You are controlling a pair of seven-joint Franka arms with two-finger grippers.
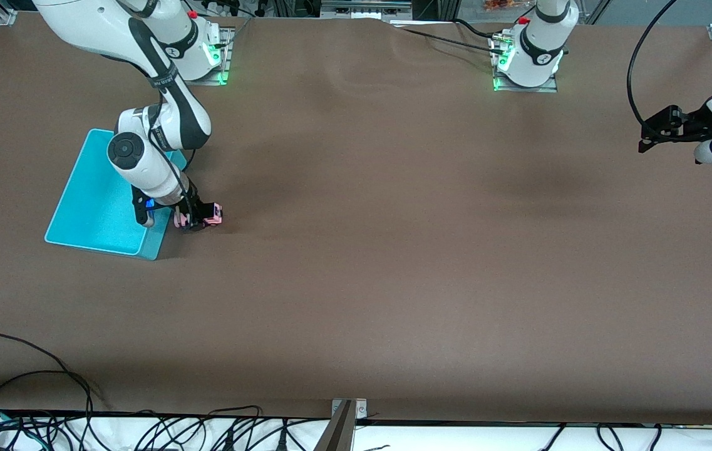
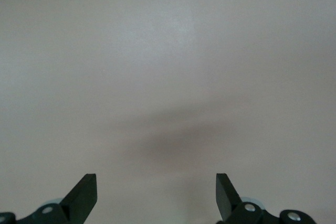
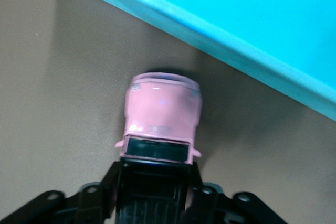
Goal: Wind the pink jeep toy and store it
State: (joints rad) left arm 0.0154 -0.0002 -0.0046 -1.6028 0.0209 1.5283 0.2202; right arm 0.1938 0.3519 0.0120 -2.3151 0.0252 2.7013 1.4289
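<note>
Right hand [image 1: 196, 220] is clamped on the pink jeep toy [image 1: 208, 215] beside the turquoise bin [image 1: 83, 213], left hand [image 2: 156, 195] wide open and empty, so a narrow roof grip might slip.

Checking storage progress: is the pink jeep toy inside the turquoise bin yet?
No: the pink jeep toy sits on the brown table beside the turquoise bin, gripped by the right gripper.

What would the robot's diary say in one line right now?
right tool: shut on jeep, on table beside bin | left tool: open, waiting over bare table | jeep not yet in bin
</note>
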